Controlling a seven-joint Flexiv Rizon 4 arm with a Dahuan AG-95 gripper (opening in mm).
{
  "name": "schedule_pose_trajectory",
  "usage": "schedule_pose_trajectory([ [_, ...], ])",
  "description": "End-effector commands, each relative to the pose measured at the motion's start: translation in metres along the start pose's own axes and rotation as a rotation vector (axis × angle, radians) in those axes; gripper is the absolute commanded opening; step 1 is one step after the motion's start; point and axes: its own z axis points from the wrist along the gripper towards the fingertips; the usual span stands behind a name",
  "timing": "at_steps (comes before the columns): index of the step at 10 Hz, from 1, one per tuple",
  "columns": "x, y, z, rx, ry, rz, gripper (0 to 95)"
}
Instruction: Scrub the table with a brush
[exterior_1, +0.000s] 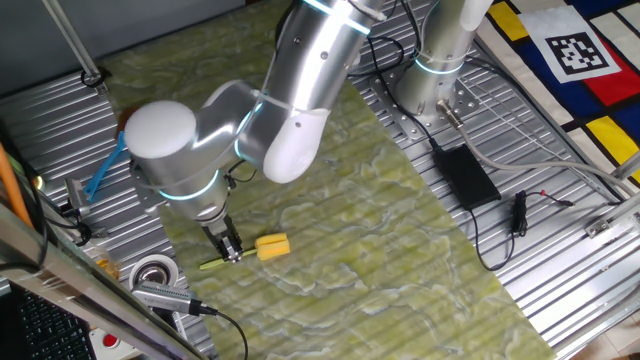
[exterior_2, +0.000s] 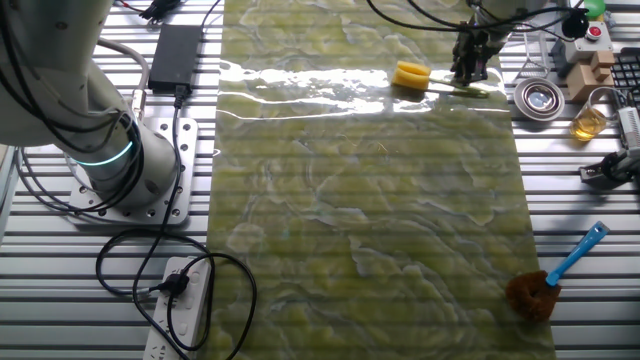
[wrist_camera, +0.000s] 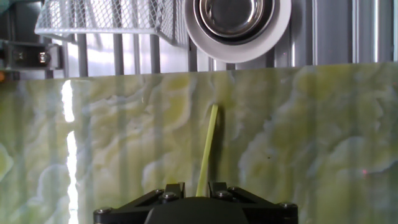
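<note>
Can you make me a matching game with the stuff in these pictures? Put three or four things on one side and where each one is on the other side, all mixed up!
Things:
1. yellow brush
2. blue-handled brush
3. black power box
4. gripper

Places:
A. on the ribbed metal next to the robot's base
B. lying on the green table, near its far edge in the other fixed view
C. down at the thin yellow handle
D. at the table's near corner, with its brown head on the edge

Pairs: 1-B, 2-D, 3-A, 4-C
</note>
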Motion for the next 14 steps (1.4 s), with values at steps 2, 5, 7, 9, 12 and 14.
schedule_pose_trajectory([
  [2,-0.002,0.001,0.001,0.004,0.01,0.011,19.0],
  [5,-0.003,0.001,0.007,0.008,-0.001,0.013,19.0],
  [7,-0.003,0.0,0.013,0.009,-0.01,0.007,19.0],
  [9,-0.003,0.0,0.016,0.009,-0.013,0.006,19.0],
  [12,-0.003,0.002,0.02,0.008,-0.01,0.004,19.0],
  [14,-0.003,0.001,0.023,0.009,-0.008,0.0,19.0],
])
